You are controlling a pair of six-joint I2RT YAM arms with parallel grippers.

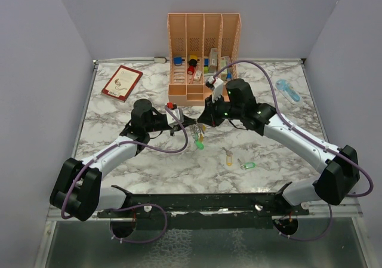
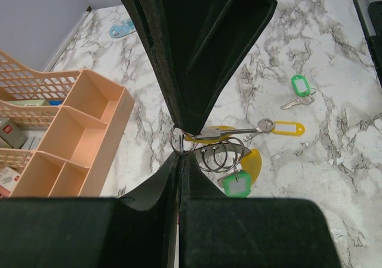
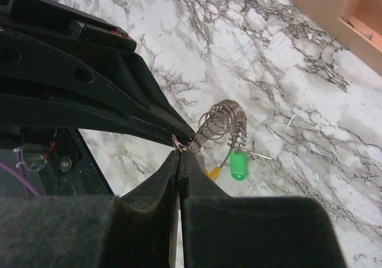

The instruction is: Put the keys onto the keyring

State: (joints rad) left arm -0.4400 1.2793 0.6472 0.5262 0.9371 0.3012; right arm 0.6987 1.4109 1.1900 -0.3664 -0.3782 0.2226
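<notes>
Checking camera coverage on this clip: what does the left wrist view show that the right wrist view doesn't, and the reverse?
Left wrist only: a loose green-tagged key and a loose yellow-tagged key on the marble table, plus a blue object near the table's edge. Right wrist only: a purple cable by the table's near edge. Both: the keyring gripped by the left gripper and the right gripper, a hanging green tag on it, and the orange organizer.

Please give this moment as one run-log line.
left gripper: shut on keyring | right gripper: shut on keyring | hanging green key: on keyring | loose yellow key, loose green key: on table
</notes>
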